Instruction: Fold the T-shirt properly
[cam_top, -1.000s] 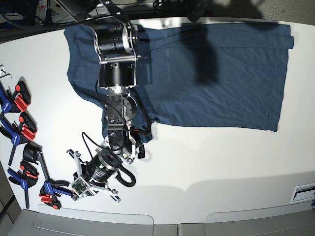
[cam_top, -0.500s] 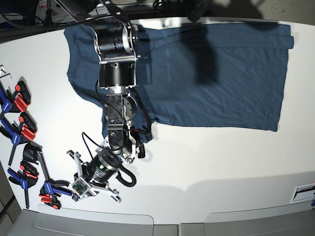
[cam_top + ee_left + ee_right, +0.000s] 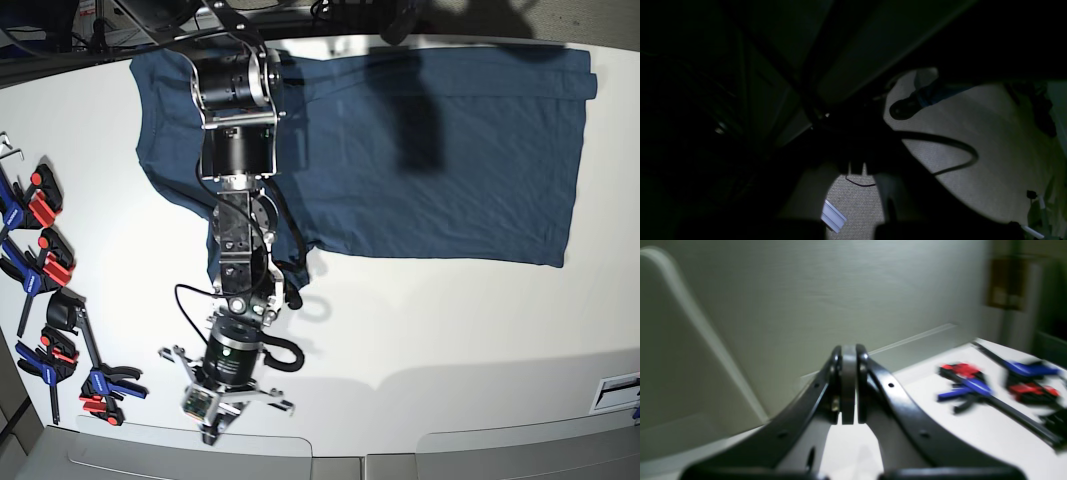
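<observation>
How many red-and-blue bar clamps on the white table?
4 red-and-blue bar clamps, along the white table's left edge in base view: rear, second, third, front. Blue bits at the frame edge may be more.

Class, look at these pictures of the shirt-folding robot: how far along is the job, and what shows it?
Done: the far side folded in. The T-shirt lies spread flat on the white table, with a folded strip visible along the rear edge. In hand: nothing. The right gripper is shut on nothing, hanging over bare table near the clamps, off the cloth. The left wrist view is too dark to show its gripper. Left: the near side's fold and the folds after it.
</observation>
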